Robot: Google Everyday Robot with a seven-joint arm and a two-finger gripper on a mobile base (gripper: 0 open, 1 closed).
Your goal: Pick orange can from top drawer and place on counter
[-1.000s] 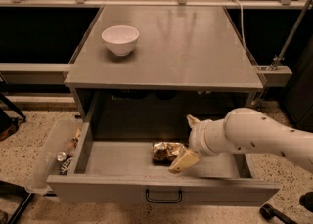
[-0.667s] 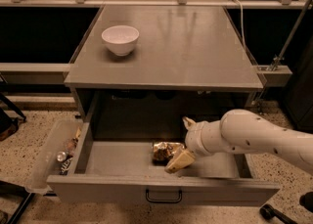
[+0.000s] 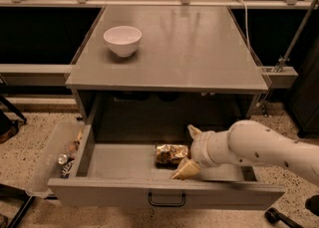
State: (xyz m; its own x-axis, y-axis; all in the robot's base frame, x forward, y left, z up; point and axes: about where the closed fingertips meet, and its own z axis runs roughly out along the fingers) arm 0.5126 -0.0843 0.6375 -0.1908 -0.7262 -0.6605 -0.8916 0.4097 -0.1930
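The orange can [image 3: 169, 154], dented and shiny gold-brown, lies on its side on the floor of the open top drawer [image 3: 124, 191]. My gripper [image 3: 189, 151] reaches in from the right on a white arm. It is open, with one cream fingertip [image 3: 193, 131] behind the can's right end and the other [image 3: 186, 170] in front of it. The can's right end is between the fingers; I cannot tell whether they touch it. The counter [image 3: 189, 48] is the grey cabinet top above the drawer.
A white bowl [image 3: 122, 40] stands on the counter's back left. A clear plastic side bin [image 3: 47, 167] with small items hangs left of the drawer. A black wire handle [image 3: 167, 200] is on the drawer front. A cable and rail run at the right.
My gripper has moved down slightly, and its fingers still straddle the can's right end. The can has not moved.
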